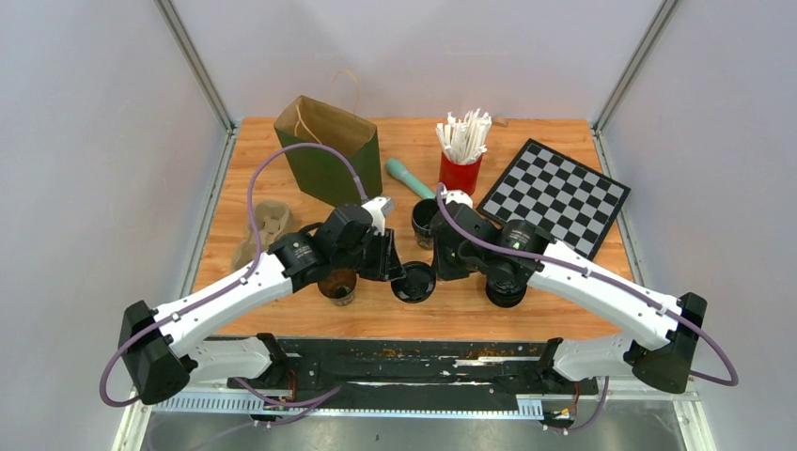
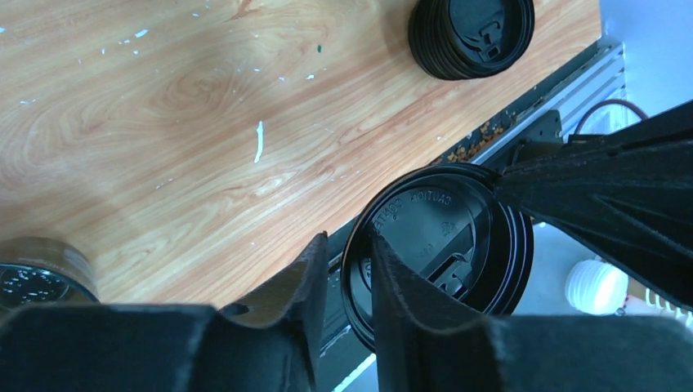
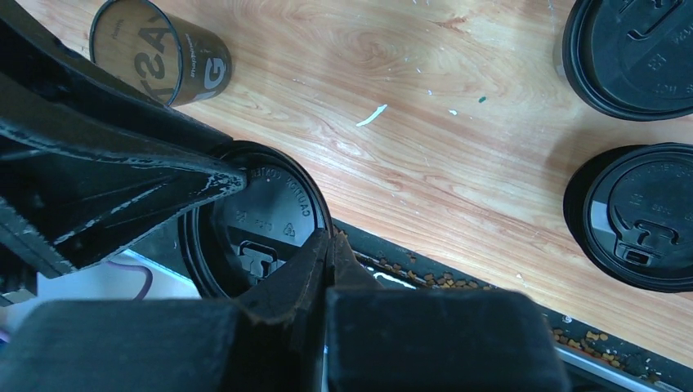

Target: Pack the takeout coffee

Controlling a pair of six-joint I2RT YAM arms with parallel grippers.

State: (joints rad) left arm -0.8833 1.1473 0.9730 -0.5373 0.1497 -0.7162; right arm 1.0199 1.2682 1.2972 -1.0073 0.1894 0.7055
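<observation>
Lid of black plastic sits just below the middle of the overhead frame, held by the right arm over the wooden table. The left gripper reaches it from the left and the right gripper from the right.

In the left wrist view the left gripper has its fingers drawn almost together. The rim of the lid is between them, not yet pinched, one finger inside the rim and one outside. The other arm's finger meets the rim at the upper right of that frame. In the right wrist view the right gripper is closed to a sliver on the near rim of the lid, at lower centre. The rim shows several ridges in the left wrist view, so it may be more than one lid nested together; I cannot tell.

An open cup with dark contents stands just left of the lid, under the left arm. A second cup stands just above the lid in the frame. Spare lids are piled to the right, under the right arm. Along the top of the frame are a paper bag at upper left, a red cup of white sticks at centre and a checkerboard at upper right.
</observation>
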